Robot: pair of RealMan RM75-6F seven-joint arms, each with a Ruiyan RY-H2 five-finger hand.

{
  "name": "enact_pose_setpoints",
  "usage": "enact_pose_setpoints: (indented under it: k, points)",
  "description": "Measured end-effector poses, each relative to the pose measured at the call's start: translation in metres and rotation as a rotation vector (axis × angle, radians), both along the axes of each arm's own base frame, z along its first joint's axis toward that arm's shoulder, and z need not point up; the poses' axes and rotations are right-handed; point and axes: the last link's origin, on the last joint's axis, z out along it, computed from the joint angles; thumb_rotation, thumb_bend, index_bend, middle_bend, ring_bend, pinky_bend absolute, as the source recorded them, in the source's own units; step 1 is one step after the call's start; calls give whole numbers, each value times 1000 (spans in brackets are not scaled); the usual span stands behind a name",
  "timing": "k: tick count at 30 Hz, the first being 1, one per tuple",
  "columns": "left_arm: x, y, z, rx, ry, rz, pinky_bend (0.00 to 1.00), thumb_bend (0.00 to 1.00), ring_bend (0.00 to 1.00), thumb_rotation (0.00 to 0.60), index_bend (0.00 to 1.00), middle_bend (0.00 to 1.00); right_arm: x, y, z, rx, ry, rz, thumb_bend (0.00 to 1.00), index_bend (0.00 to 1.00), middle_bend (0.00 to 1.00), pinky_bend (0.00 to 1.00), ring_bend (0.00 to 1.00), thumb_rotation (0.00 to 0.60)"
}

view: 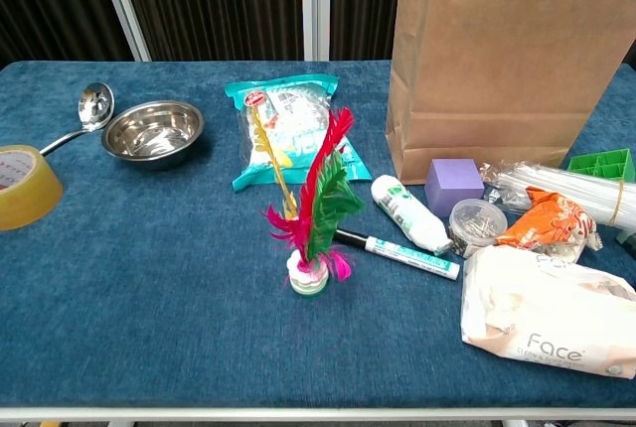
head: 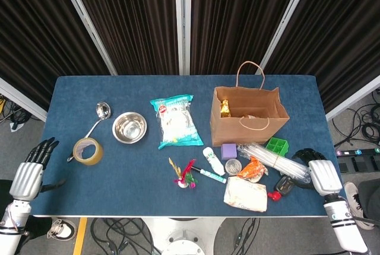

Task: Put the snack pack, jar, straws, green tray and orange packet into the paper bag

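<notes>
paper bag (head: 248, 116) stands upright, mouth up, ready for loading; straws (head: 274, 161), orange packet (head: 252, 169) lie beside. right hand (head: 322, 175) empty, grip unclear; left hand (head: 28, 175) idle, spread.

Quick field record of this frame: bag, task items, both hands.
paper bag: upright, open, a gold-wrapped item visible inside
snack pack: flat on the table, left of the bag
jar: beside the purple cube
straws: clear bundle in front of the bag
green tray: on the table by the bag's right corner
orange packet: on the table, against the straws
left robot hand: off the table's left edge, fingers apart, holds nothing
right robot hand: at the right edge, holds nothing visible; fingers unclear
</notes>
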Motion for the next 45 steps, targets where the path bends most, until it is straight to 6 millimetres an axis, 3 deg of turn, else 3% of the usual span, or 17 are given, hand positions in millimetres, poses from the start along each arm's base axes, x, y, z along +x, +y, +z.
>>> enact_pose_setpoints:
  k: [14,30,34,40,45]
  points:
    - [-3,-1,2,11,-2,-14,155,49,12,600,100,143,-7,5,-14,-29,-141,-37,0,315,228,255,149,600]
    - [-5,-2,0,2,0,-8,156,49,12,600,100,143,-13,-2,-38,-12,-193,-70,0,316,267,303,184,600]
    - [-5,-2,1,2,2,-7,155,50,12,600,99,143,-12,-5,-42,-12,-208,-71,6,363,302,372,234,600]
    - [-4,-1,2,7,-4,-12,156,49,12,600,99,143,-7,-4,-43,-53,-221,-37,187,540,425,581,378,600]
    - [-4,-2,-1,1,-2,-11,156,49,12,600,99,143,-9,-3,-46,-60,-211,-37,252,567,442,614,399,600]
